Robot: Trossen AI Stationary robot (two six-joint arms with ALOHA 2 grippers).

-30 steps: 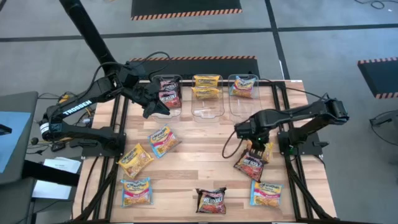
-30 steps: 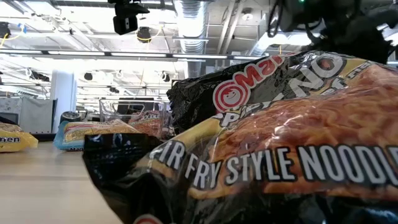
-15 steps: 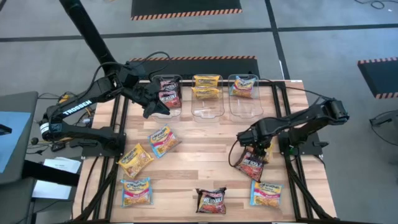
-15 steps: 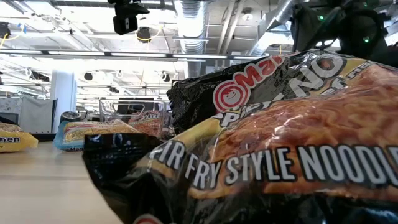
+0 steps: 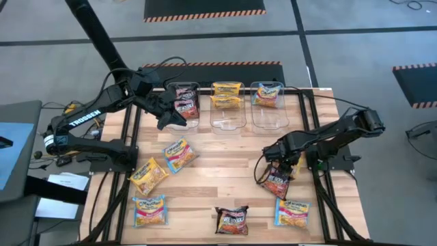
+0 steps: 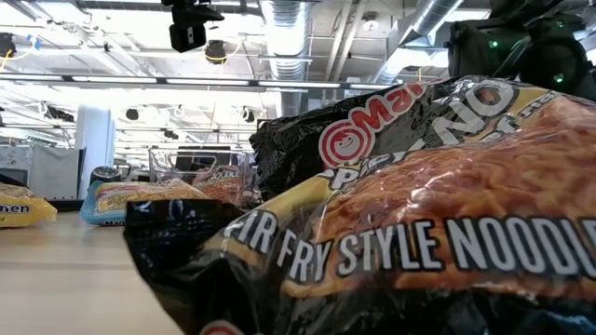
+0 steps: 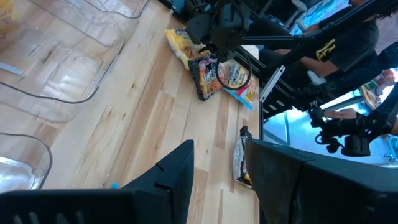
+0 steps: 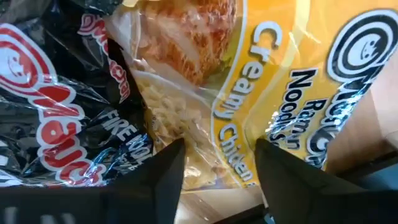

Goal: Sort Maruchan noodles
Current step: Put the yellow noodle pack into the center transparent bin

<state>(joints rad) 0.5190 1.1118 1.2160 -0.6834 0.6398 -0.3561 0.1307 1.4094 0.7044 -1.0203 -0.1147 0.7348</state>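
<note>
From my remote station, I see the right gripper lowered over a small heap of packets on the right side of the wooden table, its two dark fingers spread apart and straddling a yellow Creamy Chicken packet that lies against a dark red-black Fire packet; the fingers are not closed on either one. In the overhead view that dark packet sits just below the gripper, with a blue-yellow packet nearer the front edge. The left gripper hangs beside the leftmost clear tub at the back of the table, its fingers parted with nothing between them. That tub holds two dark red-black packets, the middle tub holds yellow-orange packets, and the right tub holds a blue-yellow one. Loose on the table's left half lie a pink-trimmed packet, a yellow packet and another blue-yellow packet. A dark stir fry style packet lies at the front centre, filling the table-level camera's view.
</note>
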